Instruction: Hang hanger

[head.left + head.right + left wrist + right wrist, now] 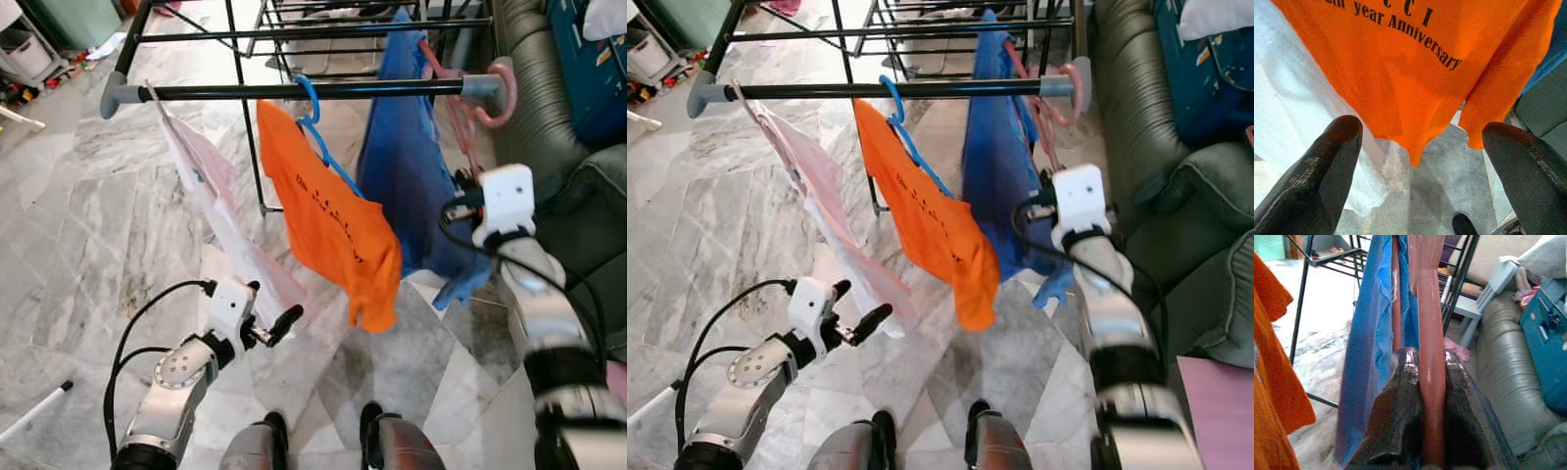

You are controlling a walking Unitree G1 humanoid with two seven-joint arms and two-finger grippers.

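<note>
A pink hanger (468, 127) carries a blue garment (407, 166), and its hook (504, 90) curls around the grey right end of the black rail (323, 91). My right gripper (1426, 367) is shut on the hanger's pink arm (1429, 323), just below the rail. In the left eye view that gripper (462, 186) sits against the blue garment's right edge. An orange shirt (333, 220) hangs from a blue hanger (312, 106) at mid-rail. My left gripper (279, 325) is open and low, pointing forward toward the orange shirt's hem (1415, 122), holding nothing.
A white-pink garment (211, 191) hangs at the rail's left end, close to my left gripper. A dark green sofa (549, 108) and a teal box (588, 59) stand at the right. A second black rack (343, 20) is behind. A white stick (34, 411) lies on the marble floor.
</note>
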